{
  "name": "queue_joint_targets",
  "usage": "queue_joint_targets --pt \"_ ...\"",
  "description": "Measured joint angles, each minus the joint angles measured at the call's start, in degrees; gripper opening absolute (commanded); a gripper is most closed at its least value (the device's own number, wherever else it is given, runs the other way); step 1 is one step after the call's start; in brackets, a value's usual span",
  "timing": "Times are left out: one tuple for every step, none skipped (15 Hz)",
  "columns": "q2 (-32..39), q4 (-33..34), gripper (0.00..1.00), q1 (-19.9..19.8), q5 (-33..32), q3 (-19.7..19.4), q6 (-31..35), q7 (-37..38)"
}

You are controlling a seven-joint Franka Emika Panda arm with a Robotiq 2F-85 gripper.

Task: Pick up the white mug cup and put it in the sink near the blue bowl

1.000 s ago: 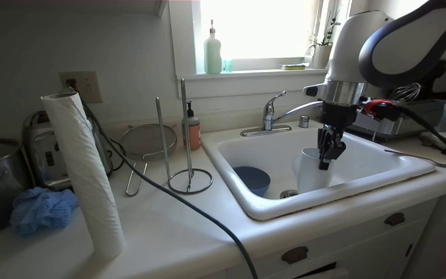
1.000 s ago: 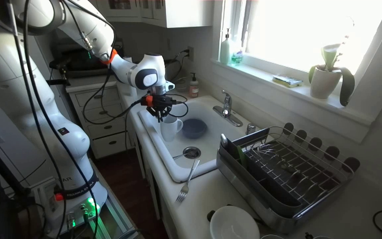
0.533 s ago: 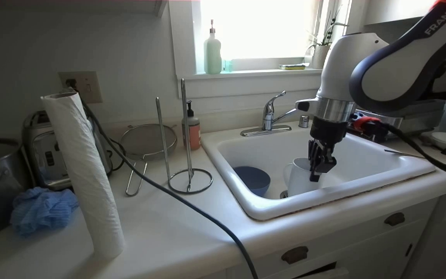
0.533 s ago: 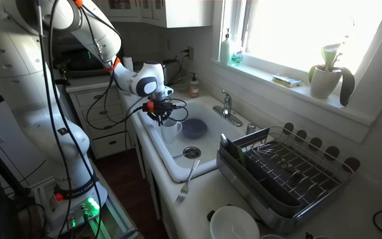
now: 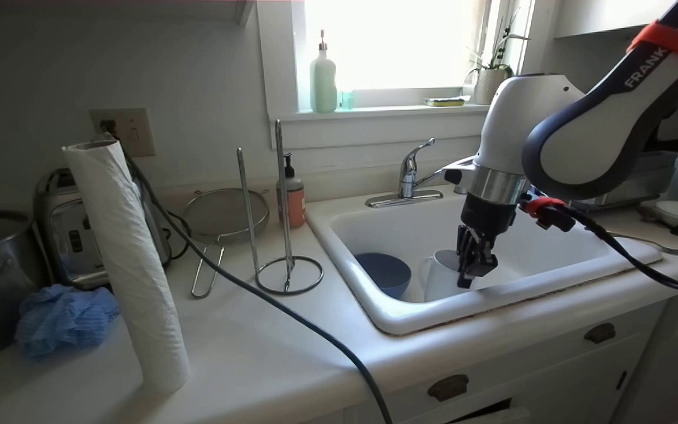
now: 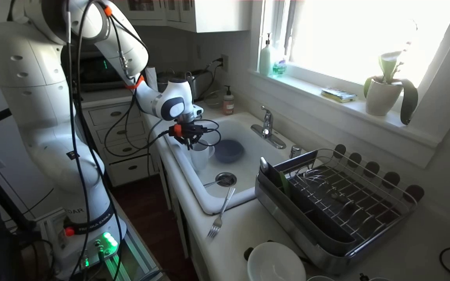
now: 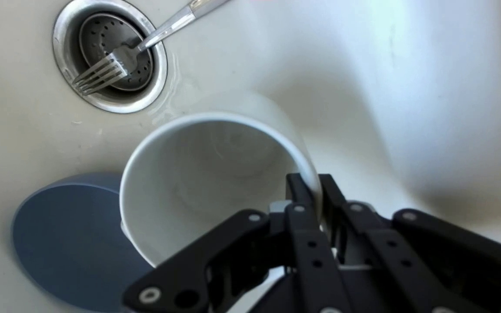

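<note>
The white mug (image 5: 440,278) is upright inside the white sink (image 5: 368,306), beside the blue bowl (image 5: 387,274). My gripper (image 5: 464,279) is shut on the mug's wall at its rim. In the wrist view one finger (image 7: 295,184) is inside the mug (image 7: 215,156) and one is outside. The bowl (image 7: 76,243) is at lower left there, partly hidden behind the mug. In an exterior view the mug (image 6: 199,158) is near the sink's front wall, with the bowl (image 6: 229,151) just past its handle. I cannot tell whether the mug's base touches the sink floor.
A drain (image 7: 111,48) with a fork (image 7: 124,58) across it lies near the mug. The faucet (image 5: 409,176) stands behind the basin. A dish rack (image 6: 334,203) and another fork (image 6: 221,214) are by the sink. A paper towel roll (image 5: 133,265) stands on the counter.
My gripper and the mug have moved lower and closer to the blue bowl, leftward in an exterior view. The gripper has stayed shut on the mug's rim. The bowl has not moved.
</note>
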Motion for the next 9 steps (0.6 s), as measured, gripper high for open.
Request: queue_joint_targets --pt "0.6 0.1 0.03 -0.4 0.0 0.4 0.6 0.0" --pt "1.2 0.2 0.03 -0.8 0.0 0.7 0.9 0.0" --pt "1.8 0.4 0.03 -1.3 0.0 1.0 1.1 0.0" --pt "2.3 0.7 0.03 -1.8 0.0 1.4 1.1 0.0" --pt "2.7 1.0 0.03 -2.3 0.0 1.7 1.1 0.0" --pt "3.2 1.3 0.03 -2.9 0.0 2.1 1.1 0.0" --pt "3.7 1.7 0.03 -3.4 0.0 2.4 1.1 0.0" --pt "4.2 2.1 0.03 -3.9 0.0 2.8 1.1 0.0" --pt "4.8 2.6 0.03 -4.5 0.0 3.2 1.1 0.0"
